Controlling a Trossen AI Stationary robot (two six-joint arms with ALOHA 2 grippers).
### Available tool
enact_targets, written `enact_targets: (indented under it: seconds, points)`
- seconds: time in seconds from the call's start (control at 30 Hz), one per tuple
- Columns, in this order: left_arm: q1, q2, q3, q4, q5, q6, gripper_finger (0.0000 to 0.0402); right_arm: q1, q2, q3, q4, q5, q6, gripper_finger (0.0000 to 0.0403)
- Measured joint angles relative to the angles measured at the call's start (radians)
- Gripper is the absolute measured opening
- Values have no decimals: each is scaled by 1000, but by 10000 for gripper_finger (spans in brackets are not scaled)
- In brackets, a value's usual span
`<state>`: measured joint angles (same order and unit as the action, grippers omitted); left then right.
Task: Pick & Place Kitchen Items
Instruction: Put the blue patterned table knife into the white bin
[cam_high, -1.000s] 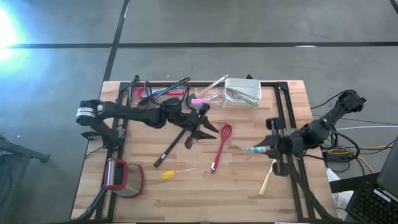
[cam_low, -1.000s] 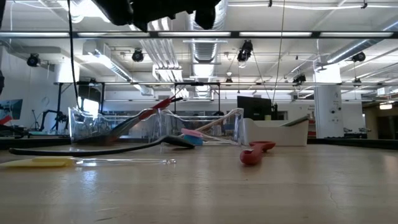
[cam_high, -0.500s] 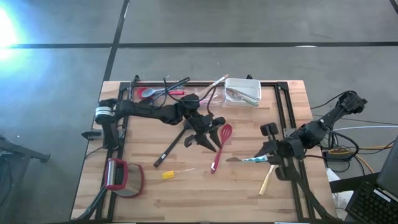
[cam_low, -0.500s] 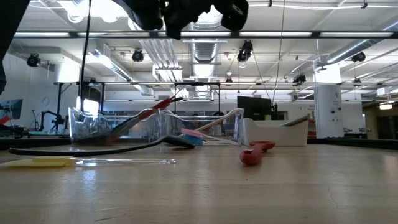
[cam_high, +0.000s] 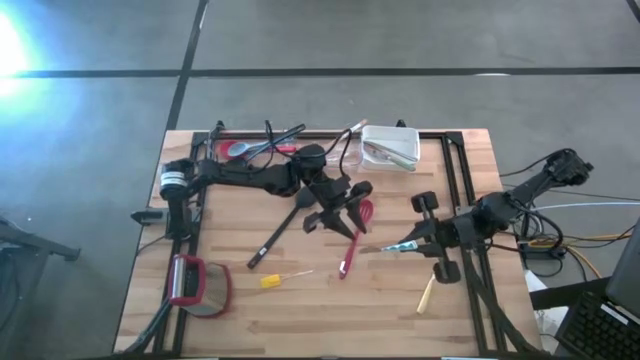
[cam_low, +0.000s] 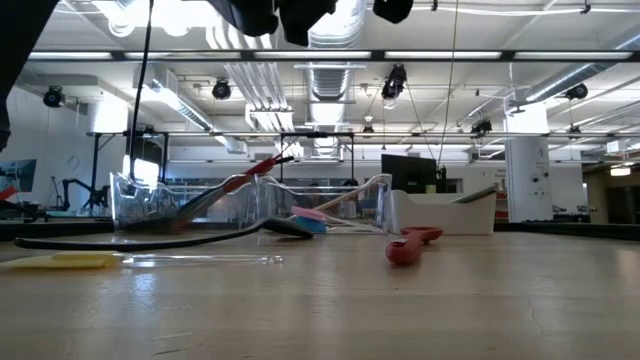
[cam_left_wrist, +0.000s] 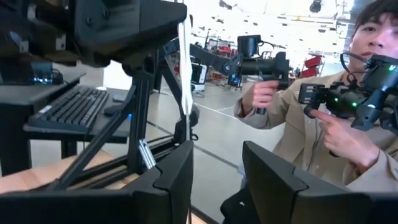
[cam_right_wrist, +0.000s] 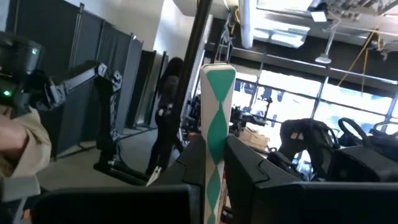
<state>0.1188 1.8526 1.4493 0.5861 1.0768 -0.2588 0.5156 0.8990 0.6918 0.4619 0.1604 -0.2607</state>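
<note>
My left gripper (cam_high: 343, 212) (cam_left_wrist: 217, 163) hovers open over the table's middle, above the head of a red slotted spatula (cam_high: 354, 238) (cam_low: 405, 243) that lies flat on the wood. Nothing is between its fingers. A black spoon (cam_high: 281, 233) lies left of it, and a small yellow piece (cam_high: 272, 281) sits nearer the front. My right gripper (cam_high: 415, 241) (cam_right_wrist: 214, 167) stands at the right, shut on a flat green-and-white patterned utensil (cam_high: 399, 246). My right gripper pinches the patterned utensil's flat strip (cam_right_wrist: 215, 149) between its two fingers (cam_right_wrist: 247, 169). The fingers come about level from the table's right. The strip sticks out past the fingertips toward the table's left and is held clear of the table.
A clear tub (cam_high: 268, 150) (cam_low: 190, 200) with several utensils and a white tub (cam_high: 390, 147) (cam_low: 440, 212) stand along the far edge. A red-framed round object (cam_high: 200, 285) lies front left. A wooden utensil (cam_high: 428, 293) lies front right. A person (cam_left_wrist: 323, 124) with hand-held controllers shows beyond the table.
My left gripper has moved toward the table's front edge, from beside the clear tub to above the red spatula's head, rising a little and rolling its wrist. The things on the table have kept their places.
</note>
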Motion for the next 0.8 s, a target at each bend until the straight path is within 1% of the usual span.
enact_targets:
  seconds: [0.13,0.23,0.37,0.5,0.7,0.8]
  points:
    - [0,0,13,-2,-3,2,147,-26,4,0,-2,-13,0,24]
    - [0,0,13,-3,-38,6,150,-49,3,0,5,-18,8,24]
    - [0,0,12,-29,-58,42,154,-102,29,0,45,-81,40,24]
    - [0,0,11,-56,-57,59,154,-167,77,7,48,-145,89,24]
    - [0,0,10,-107,-35,69,152,-240,139,46,49,-246,126,24]
    - [0,0,10,-117,-15,73,152,-263,160,67,45,-265,124,24]
